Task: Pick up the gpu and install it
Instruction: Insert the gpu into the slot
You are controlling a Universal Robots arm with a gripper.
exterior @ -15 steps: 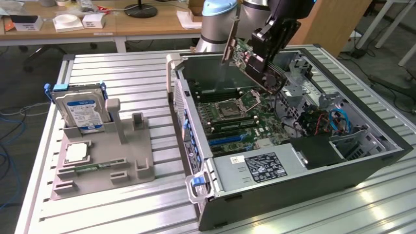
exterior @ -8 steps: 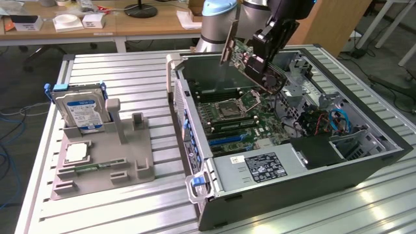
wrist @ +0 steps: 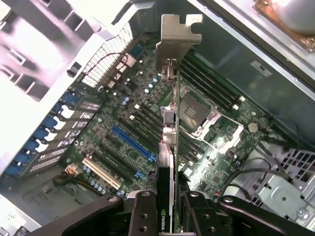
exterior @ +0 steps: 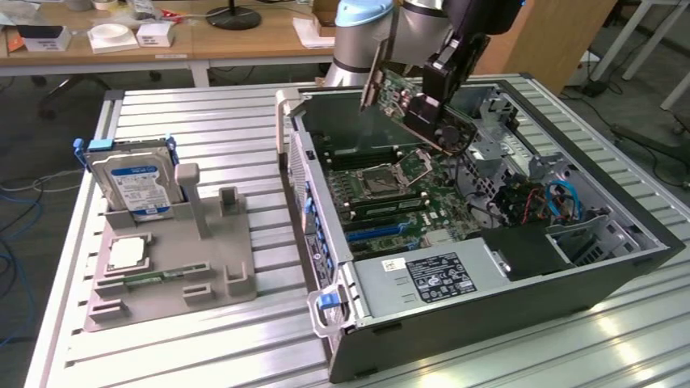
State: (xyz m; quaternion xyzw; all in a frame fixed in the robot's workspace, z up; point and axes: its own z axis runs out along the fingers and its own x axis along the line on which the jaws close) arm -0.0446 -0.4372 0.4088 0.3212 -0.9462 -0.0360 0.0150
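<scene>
Some of the gpu [wrist: 168,147] is hidden from us inside the gripper [wrist: 170,209] clamped on it, above the motherboard [exterior: 431,206] in the open case [exterior: 561,283].

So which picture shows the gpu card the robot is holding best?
The exterior view. There the gpu shows its broad face, tilted, clamped in the gripper above the open computer case. The wrist view looks along it edge-on, so you see its thin edge and silvery bracket over the motherboard.

Ribbed metal table [exterior: 194,347], wooden desks [exterior: 270,42] behind, grey floor [exterior: 32,145]
</scene>
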